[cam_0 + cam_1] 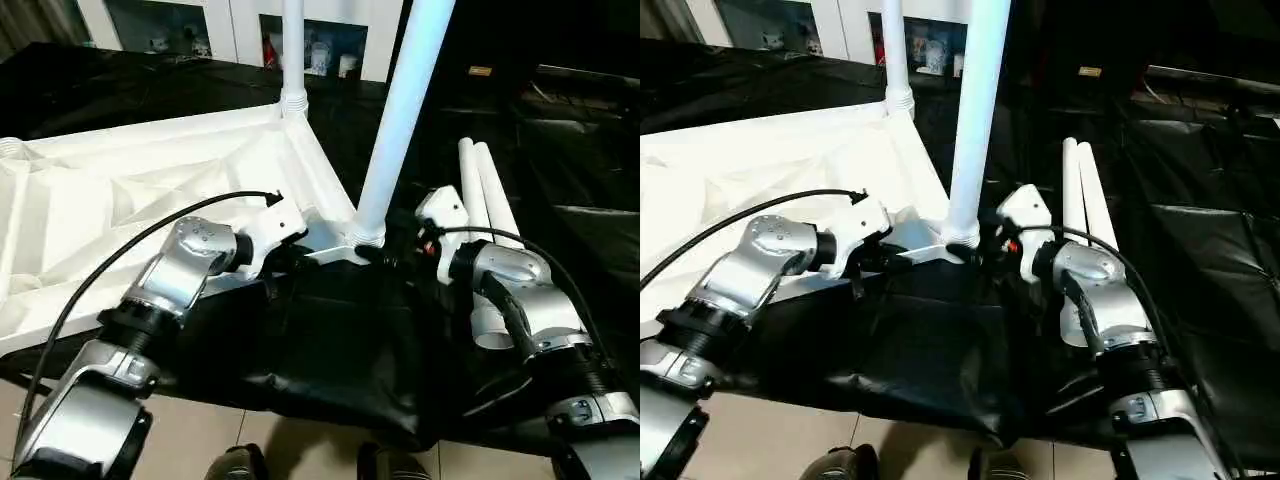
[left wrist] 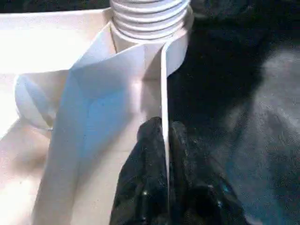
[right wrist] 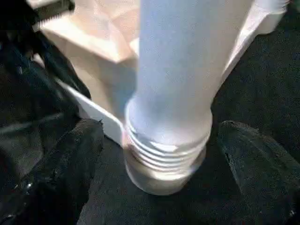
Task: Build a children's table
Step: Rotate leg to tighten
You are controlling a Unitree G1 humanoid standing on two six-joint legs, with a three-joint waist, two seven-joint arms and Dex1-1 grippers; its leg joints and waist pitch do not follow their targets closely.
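Two legs stood upright in corner sockets of the tabletop (image 1: 110, 200), which lay ribbed side up on the black-draped bench (image 1: 560, 130): the far leg (image 1: 292, 50) at the back corner and the near leg (image 1: 405, 110) at the corner closest to me. Two more legs (image 1: 485, 190) lay side by side on the cloth to my right, just beyond the right forearm, waiting their turn. My left gripper (image 2: 165, 145) was clenched on the thin upright rim of the tabletop beside the near socket, a finger on each face of that wall, steadying the piece. My right gripper (image 3: 159, 159) was released, its fingers (image 3: 75, 154) spread wide to either side of the near leg's threaded foot, close to it but not touching as far as I could see. Several thread turns showed above the socket's collar in the right wrist view, so I judged the leg was not yet seated fully. I read the step in hand as fitting this second leg, roughly halfway through the build. My next move, as I saw it, called for closing the right fingers on the leg low down, turning it until the threads disappeared into the socket, and holding the rim firm with the left so the tabletop did not spin or slide on the slick cloth.
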